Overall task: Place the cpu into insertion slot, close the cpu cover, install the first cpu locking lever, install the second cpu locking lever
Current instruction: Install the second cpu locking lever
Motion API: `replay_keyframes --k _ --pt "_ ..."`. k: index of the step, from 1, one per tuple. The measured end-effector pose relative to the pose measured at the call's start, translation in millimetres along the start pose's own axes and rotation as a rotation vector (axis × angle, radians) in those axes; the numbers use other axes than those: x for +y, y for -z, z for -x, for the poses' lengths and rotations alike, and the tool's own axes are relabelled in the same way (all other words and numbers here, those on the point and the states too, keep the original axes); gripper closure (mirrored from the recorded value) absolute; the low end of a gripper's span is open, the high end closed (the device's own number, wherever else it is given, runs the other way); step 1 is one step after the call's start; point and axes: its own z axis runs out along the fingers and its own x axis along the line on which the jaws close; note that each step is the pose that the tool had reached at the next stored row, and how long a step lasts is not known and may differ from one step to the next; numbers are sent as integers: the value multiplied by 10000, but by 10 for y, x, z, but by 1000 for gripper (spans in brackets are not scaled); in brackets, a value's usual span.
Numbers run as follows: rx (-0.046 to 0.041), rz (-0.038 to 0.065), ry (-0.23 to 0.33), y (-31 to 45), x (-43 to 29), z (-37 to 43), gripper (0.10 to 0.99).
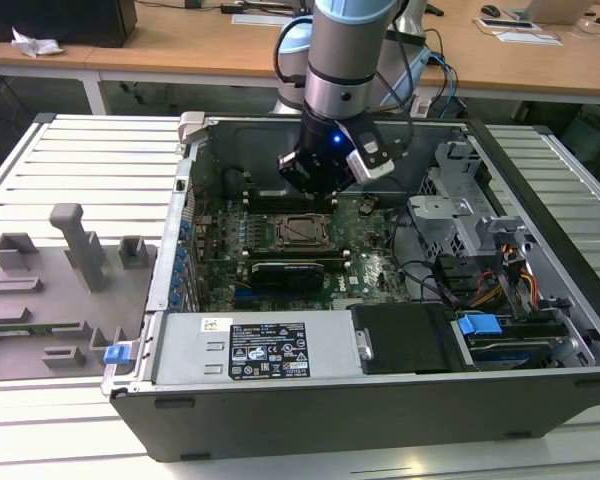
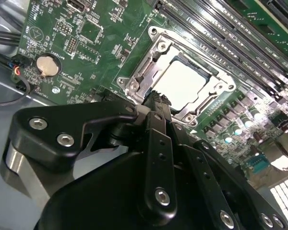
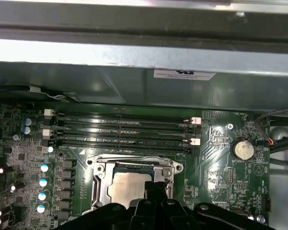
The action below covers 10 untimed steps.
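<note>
Now the cpu (image 2: 186, 81) sits in the insertion slot (image 2: 216, 103), the cpu cover (image 2: 149, 62) seemingly down around it. The gripper (image 2: 156, 98) hovers at the socket's edge, fingers pinched together and empty. Best press gently and squarely here. The case rests on a ribbed surface (image 1: 80, 160), wooden desks (image 1: 180, 45) behind.

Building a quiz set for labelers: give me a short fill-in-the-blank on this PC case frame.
1. The cpu lies seated in the insertion ____.
2. The cpu cover frames the chip through its square ____.
3. The round coin cell battery sits on the green ____.
4. In the exterior view the hand hangs inside the open computer ____.

Missing words: slot; window; motherboard; case
</note>
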Motion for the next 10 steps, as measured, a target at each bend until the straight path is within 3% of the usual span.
replay_keyframes --k 3,10 --pt "0 0 1 72 5 -1 980" --pt "1 0 1 83 -74 -5 980"
